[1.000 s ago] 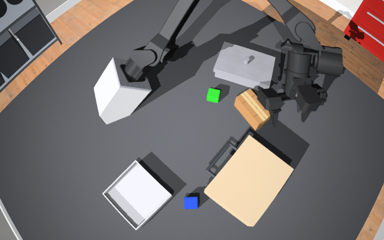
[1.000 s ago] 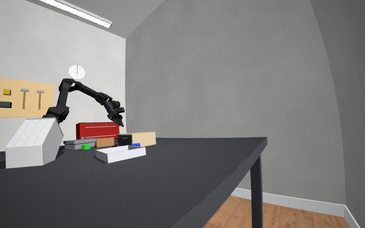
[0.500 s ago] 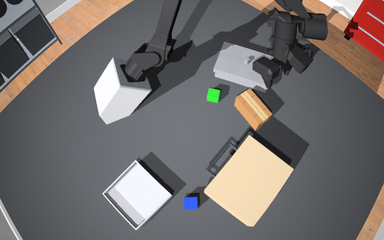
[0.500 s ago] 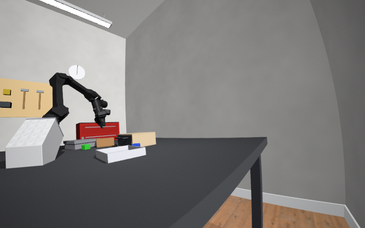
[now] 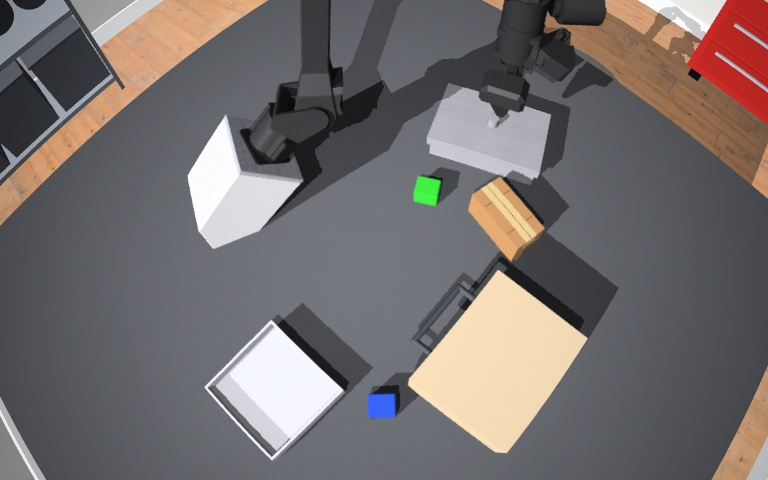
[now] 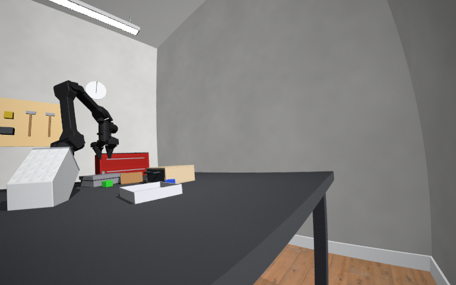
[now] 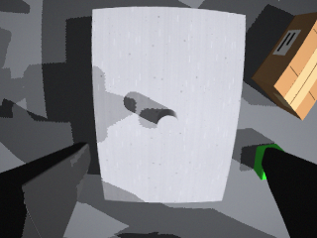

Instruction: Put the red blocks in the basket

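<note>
My gripper is open and empty. It hangs above the grey lidded box, straight over the small knob on its lid. In the wrist view the lid fills the middle and the knob lies between my spread fingers. The white open basket stands upright at the front left and looks empty. The tan drawer unit with a dark handle stands at the front right. No red block is in view.
A green block and a brown cardboard box lie just in front of the grey box. A blue block lies between the basket and the drawer unit. The arm's white base stands at the back left.
</note>
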`<state>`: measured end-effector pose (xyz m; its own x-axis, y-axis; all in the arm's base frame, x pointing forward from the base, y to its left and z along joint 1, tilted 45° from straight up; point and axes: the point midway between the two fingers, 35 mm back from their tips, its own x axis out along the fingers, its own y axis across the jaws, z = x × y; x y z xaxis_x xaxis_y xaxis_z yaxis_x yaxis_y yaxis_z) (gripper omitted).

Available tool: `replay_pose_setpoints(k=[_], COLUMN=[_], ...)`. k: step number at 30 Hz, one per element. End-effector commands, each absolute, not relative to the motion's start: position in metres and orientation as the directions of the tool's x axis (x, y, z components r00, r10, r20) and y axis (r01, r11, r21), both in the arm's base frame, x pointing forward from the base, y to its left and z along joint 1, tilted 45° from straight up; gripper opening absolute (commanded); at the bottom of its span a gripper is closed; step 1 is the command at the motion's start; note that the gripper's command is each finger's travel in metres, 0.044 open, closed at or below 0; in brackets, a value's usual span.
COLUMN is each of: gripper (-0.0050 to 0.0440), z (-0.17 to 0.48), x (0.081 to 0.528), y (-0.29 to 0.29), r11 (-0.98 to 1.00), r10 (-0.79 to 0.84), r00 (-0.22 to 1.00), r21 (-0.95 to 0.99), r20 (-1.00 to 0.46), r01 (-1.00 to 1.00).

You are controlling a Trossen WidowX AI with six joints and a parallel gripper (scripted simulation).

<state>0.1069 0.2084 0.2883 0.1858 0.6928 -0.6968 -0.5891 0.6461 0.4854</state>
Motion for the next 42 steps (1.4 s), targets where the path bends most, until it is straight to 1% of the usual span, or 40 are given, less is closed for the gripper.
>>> replay_pose_setpoints(k=[1,5,12,30,40,41,42], gripper=[0.0440,0.0440,0.0440,0.0440,0.0440,0.0000,0.0000], z=[0.284,0.284,0.251,0.229,0.229,0.229,0.229], x=[0.098,0.098,0.106,0.111,0.111,0.111,0.111], y=[0.207,0.207,0.239,0.261,0.261,0.261,0.261], r11=[0.637,0.637,0.637,0.637,0.637,0.637,0.637], r10=[0.691,0.691,0.691,0.691,0.691,0.691,0.691], r00=[0.172,0.172,0.172,0.172,0.172,0.172,0.172], r21=[0.478,0.478,0.478,0.478,0.478,0.478,0.478], r20=[-0.702,-0.702,-0.702,-0.702,-0.702,-0.702,-0.702], r01=[-0.604,-0.604,-0.604,-0.604,-0.604,-0.604,-0.604])
